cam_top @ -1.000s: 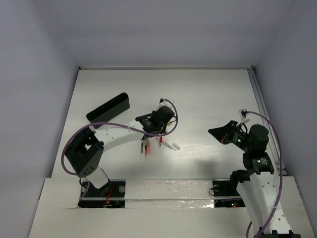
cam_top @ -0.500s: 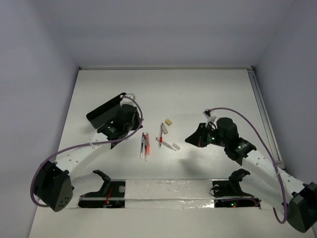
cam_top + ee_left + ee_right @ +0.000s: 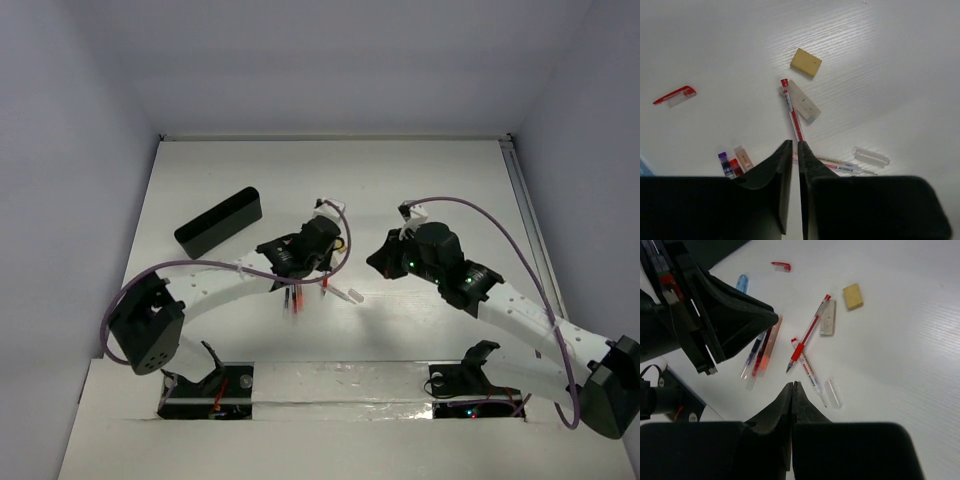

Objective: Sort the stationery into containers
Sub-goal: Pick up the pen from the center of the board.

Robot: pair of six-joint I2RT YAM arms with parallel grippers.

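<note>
Left claw slightly open, right claw closed, both empty.

Left gripper: fingers slightly open, only a narrow gap between them, nothing held. Its tips hang over the near end of the red pen. From the left wrist view we cannot tell whether they touch it. The right wrist view shows that pen lying flat on the table.

Right gripper: fingers together, nothing between them, raised above the table, pointing at the middle of the loose items.

Stationery, all on the table under and around the left gripper:
- beige eraser, just beyond the red pen's far end
- white block, touching the red pen's side
- white pen, crossing close to the red pen's tip
- clear cap, just beside the white pen
- three pens, side by side, partly under the left gripper
- blue capsule and red clip piece, farther off

Black box: far left of the table, well apart from the items. We see no stationery in it.
</note>
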